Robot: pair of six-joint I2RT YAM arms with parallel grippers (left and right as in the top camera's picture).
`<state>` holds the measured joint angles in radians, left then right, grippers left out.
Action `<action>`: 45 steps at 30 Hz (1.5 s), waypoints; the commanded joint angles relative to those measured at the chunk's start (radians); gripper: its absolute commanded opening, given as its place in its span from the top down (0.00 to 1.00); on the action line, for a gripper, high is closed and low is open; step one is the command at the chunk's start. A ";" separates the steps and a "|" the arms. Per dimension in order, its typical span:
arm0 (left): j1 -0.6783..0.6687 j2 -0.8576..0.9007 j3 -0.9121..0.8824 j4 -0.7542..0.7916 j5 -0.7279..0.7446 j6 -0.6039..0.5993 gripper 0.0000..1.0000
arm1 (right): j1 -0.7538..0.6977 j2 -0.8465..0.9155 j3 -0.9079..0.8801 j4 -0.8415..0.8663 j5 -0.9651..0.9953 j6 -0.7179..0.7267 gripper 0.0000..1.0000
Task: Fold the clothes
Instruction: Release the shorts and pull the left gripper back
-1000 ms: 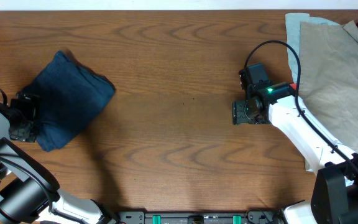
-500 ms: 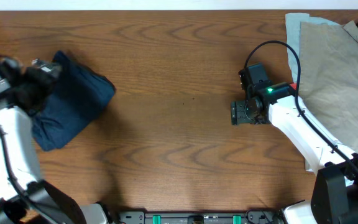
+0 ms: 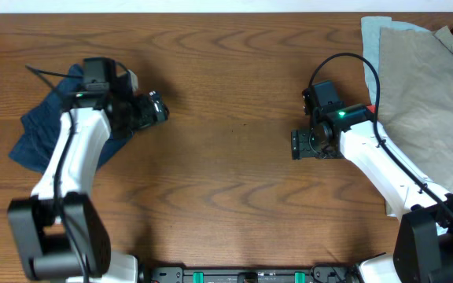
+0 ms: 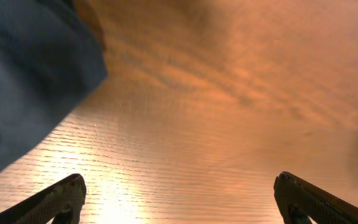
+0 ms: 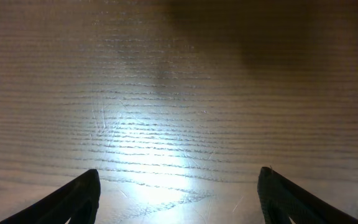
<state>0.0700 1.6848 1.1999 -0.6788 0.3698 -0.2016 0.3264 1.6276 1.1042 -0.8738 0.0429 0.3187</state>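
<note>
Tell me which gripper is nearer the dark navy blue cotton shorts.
Left. The left gripper hangs just off the dark navy blue cotton shorts, toward mid-table; the right gripper is far across the table, near the tan garment.

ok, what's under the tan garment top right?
A light blue garment sticks out from under the tan garment at its left edge. How far it extends underneath is covered.
</note>
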 commanded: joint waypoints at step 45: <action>-0.202 0.204 0.046 -0.119 -0.175 0.034 0.02 | -0.139 -0.018 0.001 0.034 -0.212 0.041 0.01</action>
<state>-0.1238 1.9148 1.2121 -0.7040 0.2035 -0.1165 0.2306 1.6276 1.1042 -0.7979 -0.1204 0.3515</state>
